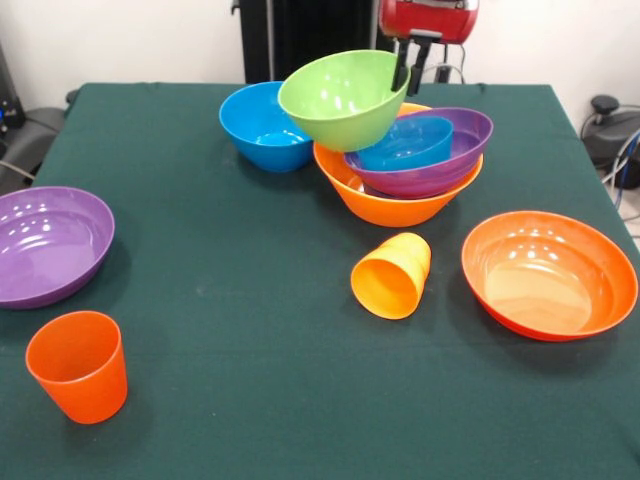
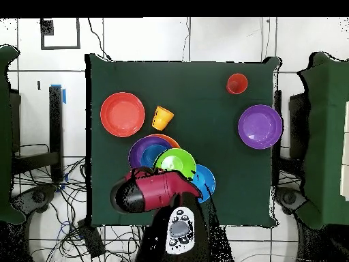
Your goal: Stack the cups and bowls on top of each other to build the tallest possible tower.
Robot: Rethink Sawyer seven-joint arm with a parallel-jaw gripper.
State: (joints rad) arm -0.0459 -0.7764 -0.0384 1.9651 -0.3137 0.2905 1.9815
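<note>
My gripper [image 1: 407,84] is shut on the right rim of the lime green bowl [image 1: 342,98], which hangs tilted above the stack. Below it the tower has a large yellow-orange bowl [image 1: 385,208] as its base, with a purple bowl [image 1: 445,168] and a small blue bowl [image 1: 405,145] nested inside. A medium blue bowl [image 1: 260,125] stands just left of it. The yellow-orange cup [image 1: 392,275] lies on its side in front. The red-orange cup [image 1: 78,365] stands upright at the near left. In the overhead view the arm [image 2: 153,191] hides the gripper beside the green bowl [image 2: 175,164].
A wide red-orange bowl [image 1: 548,275] sits at the right, and a second purple bowl [image 1: 50,243] at the left edge. The dark green tabletop [image 1: 250,330] has open room in its middle and front. Cables and equipment lie beyond the table's edges.
</note>
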